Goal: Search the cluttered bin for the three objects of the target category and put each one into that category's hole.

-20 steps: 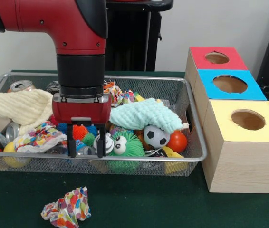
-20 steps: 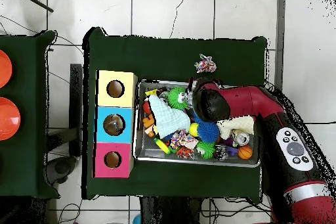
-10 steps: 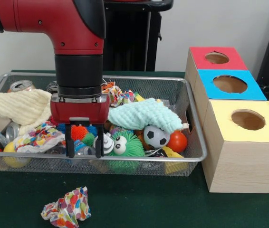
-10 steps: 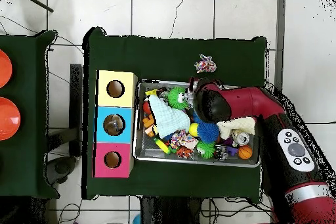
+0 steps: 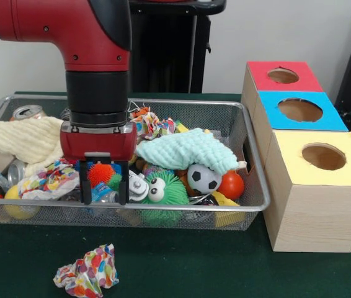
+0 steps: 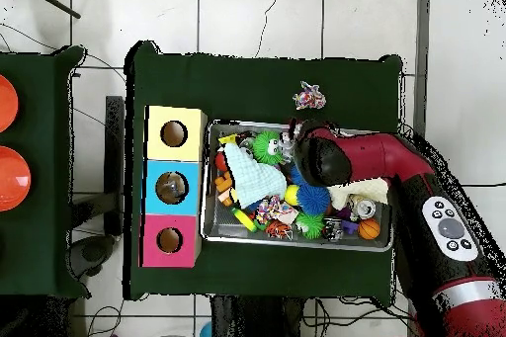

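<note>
Search phase, by my reading: nothing shows as delivered. The three holes in the box row, red (image 5: 283,76), blue (image 5: 300,110) and yellow (image 5: 324,156), show only light wooden inner walls from the front view and I cannot see to the bottom of them, so no count of objects dropped is possible. The target category is not given to me, so I cannot say which items are mine to fetch. The wire bin (image 5: 250,155) is full: cream towel (image 5: 20,139) at one end, mint cloth (image 5: 185,149) draped over the middle, soccer ball (image 5: 203,178), red ball (image 5: 231,184), green fuzzy toy with googly eyes (image 5: 161,189), crushed cans (image 5: 28,112) along the far wall. One crumpled colourful paper wad (image 5: 87,271) lies outside the bin on the worktop (image 5: 225,267), near the front edge. My claw (image 5: 104,200) hangs at about rim height over the bin's near edge, fingers spread apart and pointing down. Behind them sits an orange spiky ball (image 5: 100,173) with a small green spiky one (image 5: 115,181) beside it; the fingers frame these in the front view but I cannot tell if either pad touches. Nothing is pinched. Judgement: all three placements remain, as far as can be shown, and a grasp is only being lined up.
</note>
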